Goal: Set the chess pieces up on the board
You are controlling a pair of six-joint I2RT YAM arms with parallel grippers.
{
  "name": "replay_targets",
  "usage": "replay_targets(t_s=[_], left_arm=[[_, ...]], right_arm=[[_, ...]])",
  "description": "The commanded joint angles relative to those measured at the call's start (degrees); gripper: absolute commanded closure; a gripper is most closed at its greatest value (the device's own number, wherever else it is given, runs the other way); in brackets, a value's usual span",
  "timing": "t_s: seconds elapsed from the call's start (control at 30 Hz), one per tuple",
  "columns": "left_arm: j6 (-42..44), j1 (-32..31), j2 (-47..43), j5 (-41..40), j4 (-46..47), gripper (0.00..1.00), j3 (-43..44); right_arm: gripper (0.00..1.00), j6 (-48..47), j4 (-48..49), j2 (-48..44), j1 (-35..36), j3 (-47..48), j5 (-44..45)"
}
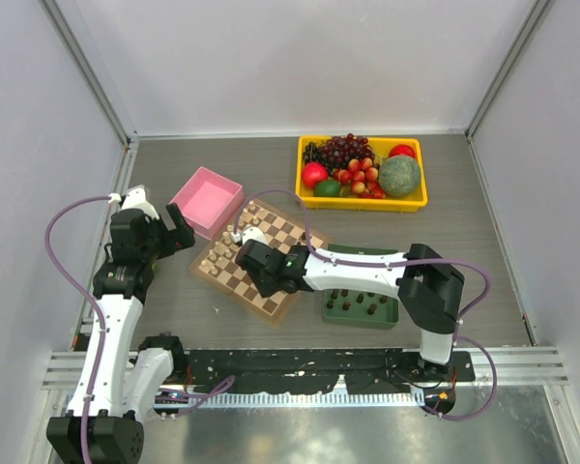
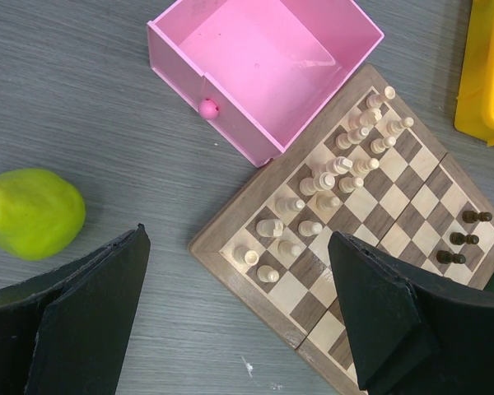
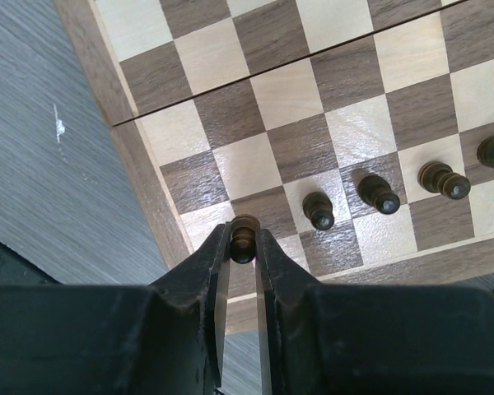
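Observation:
The board (image 1: pixel 234 278) lies in the middle of the table, with cream pieces (image 2: pixel 329 181) along its far-left side. My right gripper (image 3: pixel 243 247) is shut on a dark pawn (image 3: pixel 243 239), low over a near-edge square of the board (image 3: pixel 288 90). Three dark pieces (image 3: pixel 377 193) stand in a row beside it, with a fourth at the frame edge. More dark pieces (image 1: pixel 358 303) sit in the green tray (image 1: pixel 360 317). My left gripper (image 2: pixel 239 321) is open and empty, above the board's left corner (image 2: pixel 230 247).
A pink box (image 2: pixel 263 66) touches the board's far-left corner. A green pear (image 2: pixel 31 212) lies on the table left of my left gripper. A yellow tray (image 1: pixel 362 201) of fruit stands at the back right. The walls are close on both sides.

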Motion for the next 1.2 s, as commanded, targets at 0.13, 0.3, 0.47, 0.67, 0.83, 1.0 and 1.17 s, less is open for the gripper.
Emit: replay_targets(t_s=[0.13, 0.3, 0.47, 0.67, 0.83, 1.0, 1.17], left_arm=[[0.17, 0.17, -0.67, 1.07, 0.68, 0.01, 2.12], [0.25, 0.17, -0.58, 0.98, 0.68, 0.01, 2.12], [0.17, 0.26, -0.50, 0.98, 0.59, 0.01, 2.12], [0.17, 0.17, -0.58, 0.98, 0.59, 0.01, 2.20], [0.17, 0.17, -0.41, 0.89, 0.77, 0.01, 2.12], [0.17, 0.17, -0.41, 1.07, 0.68, 0.01, 2.12], [0.17, 0.17, -0.32, 0.90, 0.68, 0.01, 2.12]], right_arm=[[0.82, 0.47, 2.94, 0.90, -0.73, -0.72, -0.73], [0.81, 1.27, 2.59, 1.25, -1.52, -1.07, -0.64], [0.81, 1.44, 2.85, 1.42, -1.43, -1.51, -1.17], [0.81, 1.62, 2.85, 1.78, -1.43, -1.69, -0.91], [0.77, 1.62, 3.12, 2.04, -1.43, -1.60, -1.08], [0.71, 1.09, 3.29, 1.08, -1.43, -1.43, -1.43], [0.66, 0.47, 3.03, -2.08, -1.52, -1.34, -1.87]])
